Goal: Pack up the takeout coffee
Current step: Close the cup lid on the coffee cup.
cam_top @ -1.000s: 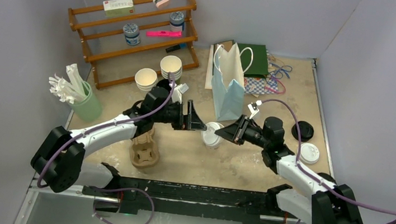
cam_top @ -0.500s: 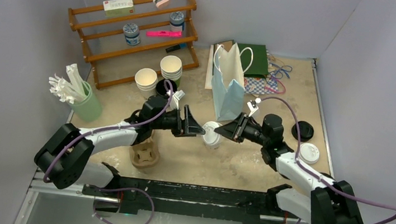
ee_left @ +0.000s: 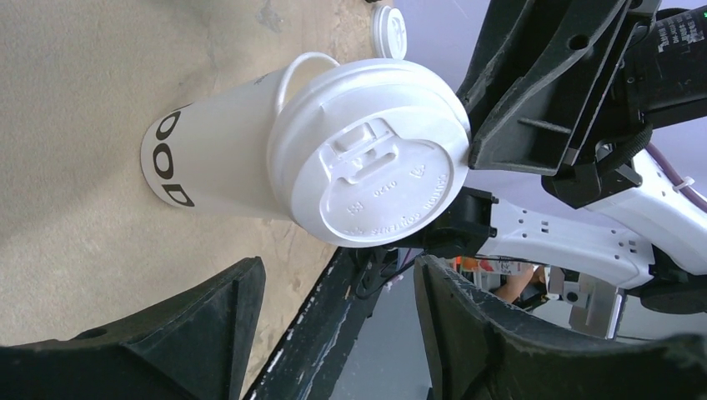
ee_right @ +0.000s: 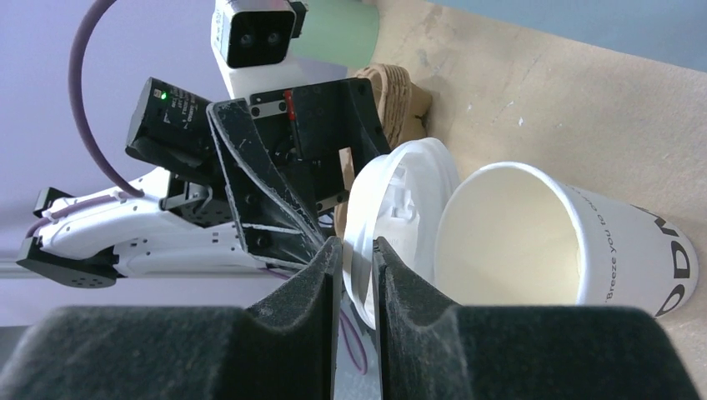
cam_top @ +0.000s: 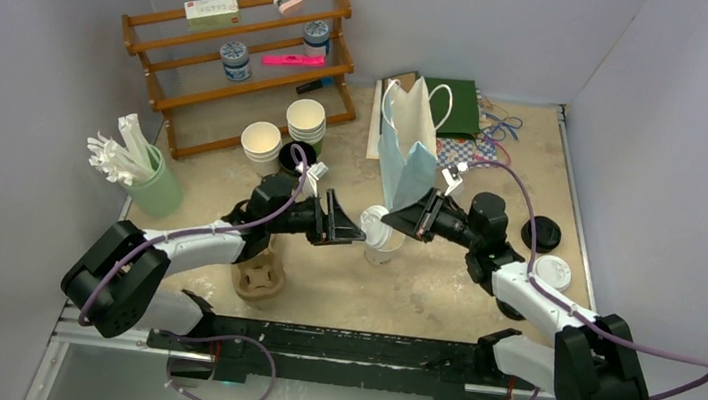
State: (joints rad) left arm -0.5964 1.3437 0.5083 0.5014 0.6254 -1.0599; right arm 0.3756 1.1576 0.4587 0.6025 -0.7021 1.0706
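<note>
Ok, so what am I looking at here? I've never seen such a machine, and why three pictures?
A robot's left arm and right arm are bolted at the near edge of a table, each ending in a two-finger gripper. The wide picture comes from a fixed camera above and behind them; the other two come from a camera on each wrist, showing that arm's own fingers. The right gripper pinches the rim of a white plastic lid, tilted at the open mouth of a cream-white paper cup, not snapped on. The left gripper is open and empty, facing the cup. Also on the table: a blue paper bag, a wooden rack, stacked lidless cups and a brown cup carrier.
</note>
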